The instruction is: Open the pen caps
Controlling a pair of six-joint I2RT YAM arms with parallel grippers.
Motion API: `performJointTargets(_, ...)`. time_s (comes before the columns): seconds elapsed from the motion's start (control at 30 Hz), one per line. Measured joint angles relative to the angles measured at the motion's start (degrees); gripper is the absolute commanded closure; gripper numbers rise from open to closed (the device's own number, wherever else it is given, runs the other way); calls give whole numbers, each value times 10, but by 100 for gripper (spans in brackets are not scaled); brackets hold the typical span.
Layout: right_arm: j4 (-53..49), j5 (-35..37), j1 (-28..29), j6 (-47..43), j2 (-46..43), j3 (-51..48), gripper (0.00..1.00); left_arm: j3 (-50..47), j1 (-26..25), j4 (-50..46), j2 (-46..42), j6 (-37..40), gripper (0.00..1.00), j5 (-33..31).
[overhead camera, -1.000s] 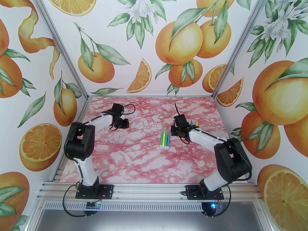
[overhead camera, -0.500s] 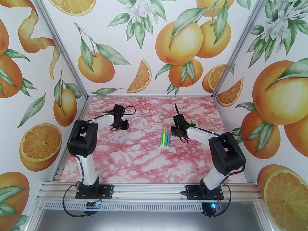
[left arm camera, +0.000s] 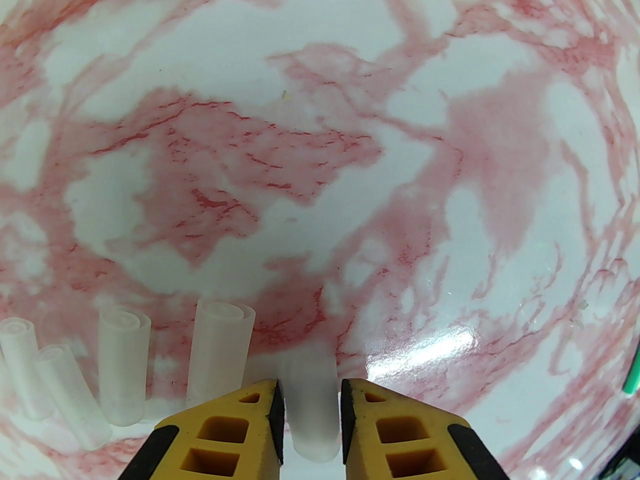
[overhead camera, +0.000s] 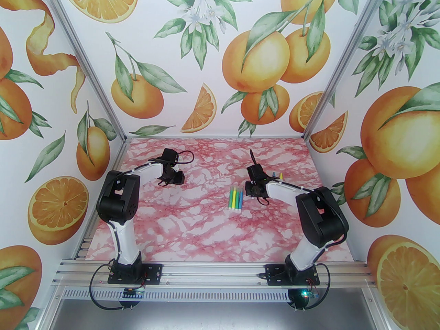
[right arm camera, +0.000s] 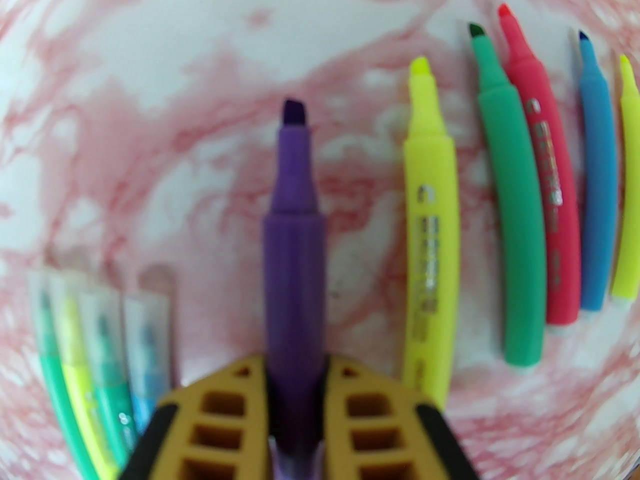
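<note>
**A:** Where is the left gripper (left arm camera: 311,388)?

**B:** Low over the left half of the table (left arm camera: 350,118), with a clear cap (left arm camera: 311,420) between its jaws. The jaws stand slightly apart. The cap is blurred, so I cannot tell whether the pads press it or not.

**A:** Why there?

**B:** Four loose caps (left arm camera: 122,368) lie just to its left. I'd judge that's the spot for pulled caps, kept well apart from the pens so none get mixed in.

**A:** And the right gripper (right arm camera: 295,360)?

**B:** Clamped on the purple marker (right arm camera: 292,248), gripping the rear of the barrel, with the bare chisel tip pointing away from the wrist. Gripping the rear leaves the cap end free, which fits a pull by the other arm.

**A:** What lies below it?

**B:** On the right is a row of bare markers (right arm camera: 520,218) — yellow, green, red, blue, yellow — with their tips all facing one way. On the left are four capped markers (right arm camera: 100,348) side by side with clear caps on: green, yellow, green, blue.

**A:** How far along is it?

**B:** Past halfway, I'd say — purple probably goes into the bare row, and the four capped ones are not yet opened
</note>
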Motion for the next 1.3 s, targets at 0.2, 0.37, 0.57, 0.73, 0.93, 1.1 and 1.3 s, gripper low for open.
performJointTargets(0.2,-3,0,0,0,6,0,89,0,0,0,0,1,68,9)
performJointTargets(0.37,-4,0,0,0,7,0,88,0,0,0,-5,1,65,31)
performJointTargets(0.57,-7,0,0,0,13,7,85,-1,0,0,-55,-1,57,35)
performJointTargets(0.73,-11,0,0,0,14,10,83,-2,0,5,-99,-1,55,37)
performJointTargets(0.93,-19,-1,0,-1,17,16,72,-37,0,17,-132,0,50,44)
performJointTargets(1.1,-25,-1,0,-2,17,16,67,-48,0,29,-163,0,41,46)
performJointTargets(1.3,-49,-1,3,-2,-9,16,64,-73,0,43,-188,-1,39,50)
